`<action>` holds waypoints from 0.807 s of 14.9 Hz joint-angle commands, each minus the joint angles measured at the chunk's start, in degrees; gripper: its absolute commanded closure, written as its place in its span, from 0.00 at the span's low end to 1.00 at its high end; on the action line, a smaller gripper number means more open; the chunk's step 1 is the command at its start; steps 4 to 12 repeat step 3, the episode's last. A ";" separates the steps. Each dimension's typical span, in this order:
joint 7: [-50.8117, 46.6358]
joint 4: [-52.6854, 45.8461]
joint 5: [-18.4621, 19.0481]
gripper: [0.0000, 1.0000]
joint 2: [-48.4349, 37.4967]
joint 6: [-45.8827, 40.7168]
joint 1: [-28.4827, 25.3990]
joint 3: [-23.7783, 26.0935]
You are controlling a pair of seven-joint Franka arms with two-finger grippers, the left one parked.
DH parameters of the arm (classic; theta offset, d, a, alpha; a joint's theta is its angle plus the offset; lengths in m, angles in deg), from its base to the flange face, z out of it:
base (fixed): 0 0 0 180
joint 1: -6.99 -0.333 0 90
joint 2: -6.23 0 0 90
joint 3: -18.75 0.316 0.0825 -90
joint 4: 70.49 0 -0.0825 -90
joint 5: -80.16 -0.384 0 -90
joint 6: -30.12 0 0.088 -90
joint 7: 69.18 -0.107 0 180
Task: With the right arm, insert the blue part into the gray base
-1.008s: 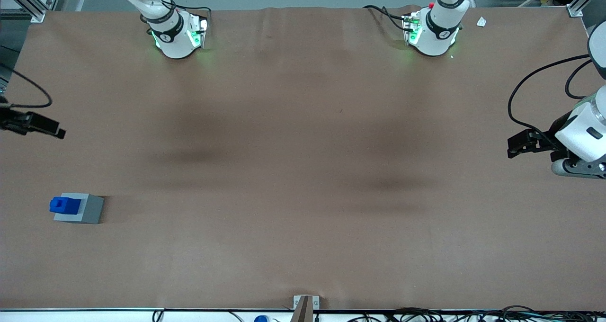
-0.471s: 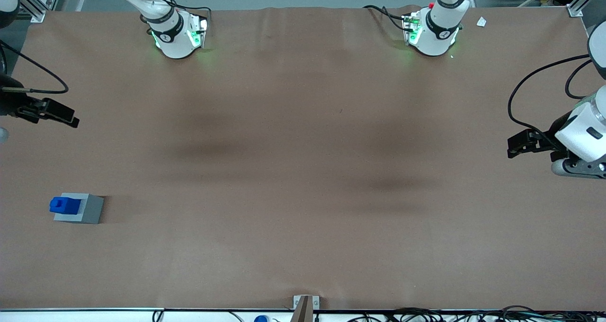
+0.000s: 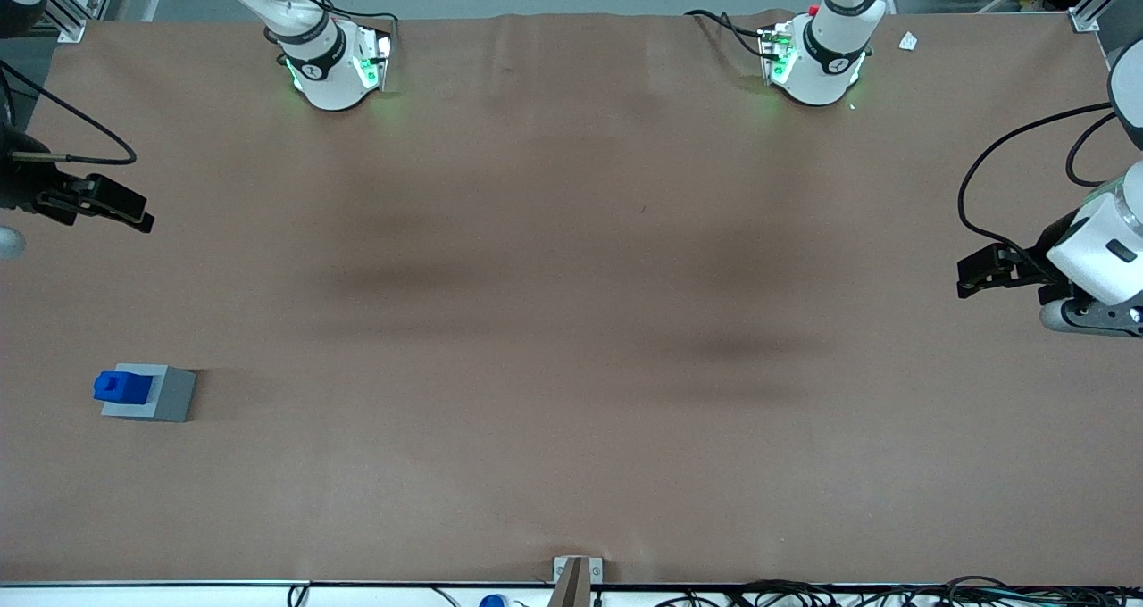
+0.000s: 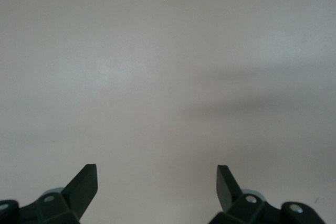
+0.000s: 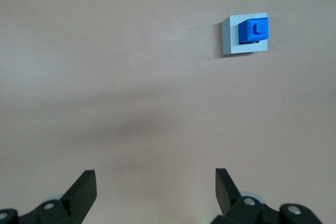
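At the front view's left edge, your gripper (image 3: 125,212) is hanging wide open and empty, so keep clear of the blue part (image 3: 120,386) sitting in the gray base (image 3: 165,394).

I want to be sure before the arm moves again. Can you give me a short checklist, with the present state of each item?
1. Blue part sits in the gray base: ok.
2. Blue part fully down in the recess: cannot tell; it stands above the base top.
3. Gripper holds nothing, fingers spread: ok.
4. Gripper is clear of the base, farther from the front camera than it: ok.
5. Gray base rests flat on the table: ok.
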 commanded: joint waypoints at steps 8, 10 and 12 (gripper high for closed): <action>-0.59 2.42 0.83 0.00 -2.70 0.28 -0.71 -0.39; -0.59 2.42 0.83 0.00 -2.70 0.28 -0.71 -0.39; -0.59 2.42 0.83 0.00 -2.70 0.28 -0.71 -0.39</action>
